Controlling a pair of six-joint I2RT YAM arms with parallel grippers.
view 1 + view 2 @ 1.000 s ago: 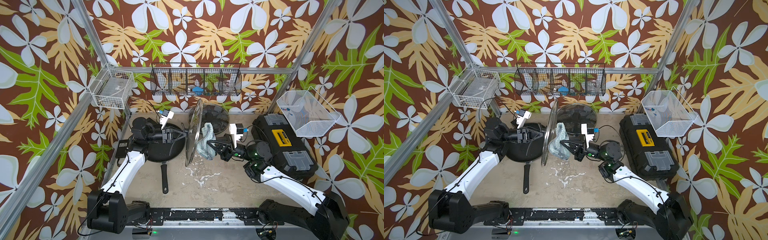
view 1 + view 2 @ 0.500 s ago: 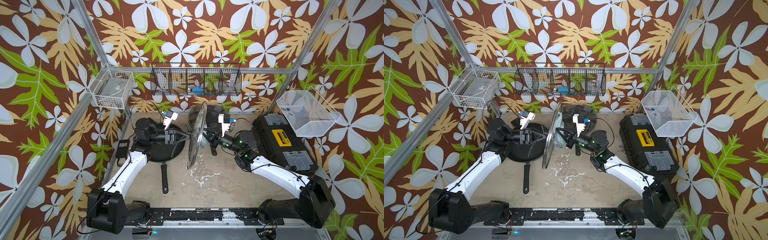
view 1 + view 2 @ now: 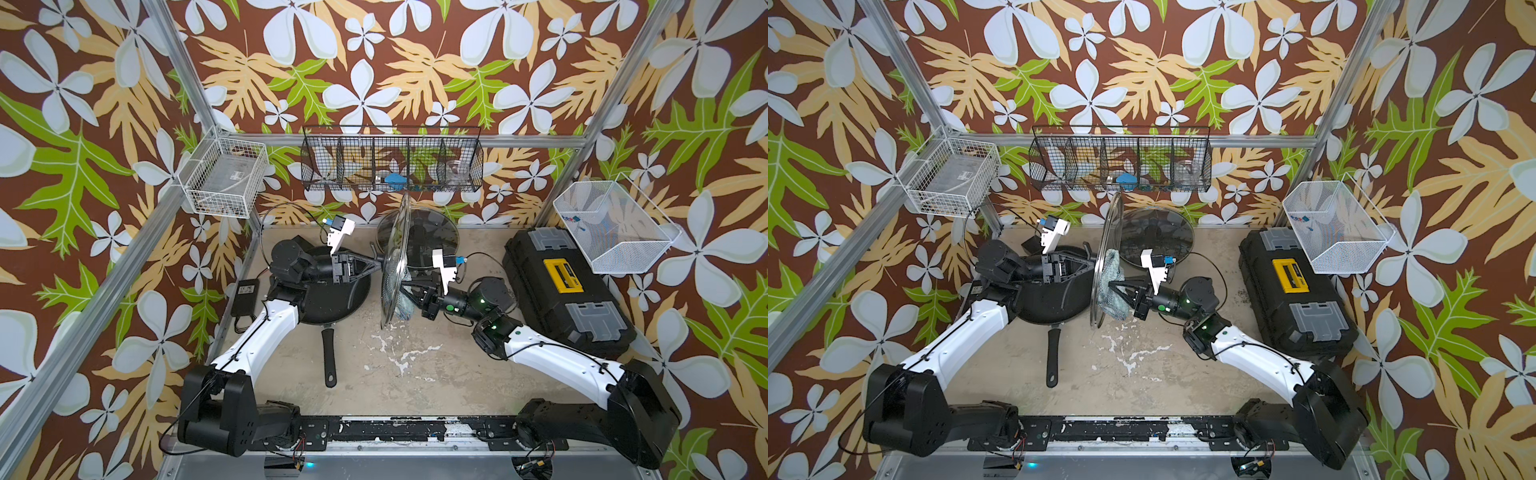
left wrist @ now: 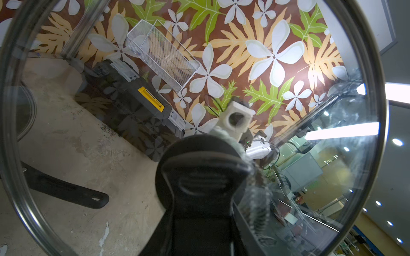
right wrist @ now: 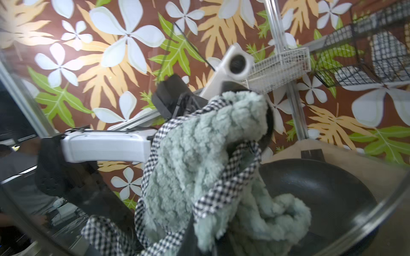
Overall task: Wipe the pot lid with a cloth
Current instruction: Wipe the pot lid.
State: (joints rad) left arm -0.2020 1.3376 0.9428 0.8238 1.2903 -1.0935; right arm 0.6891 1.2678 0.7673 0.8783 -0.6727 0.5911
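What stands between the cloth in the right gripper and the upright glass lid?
Nothing visible. The right gripper holds the cloth directly against the glass of the upright lid, and they appear to touch. The left gripper holds the lid from the other side.

Top views bright, even, sharp, soft shadows. Left wrist: strip lights (image 4: 341,131) blow out through smeared lid (image 4: 352,168), edges warped. Right wrist: cloth (image 5: 199,155) at right gripper (image 3: 1113,287) sharp.

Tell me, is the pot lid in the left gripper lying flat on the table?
No, the pot lid stands on edge, gripped by the left gripper, with the cloth against its other side.
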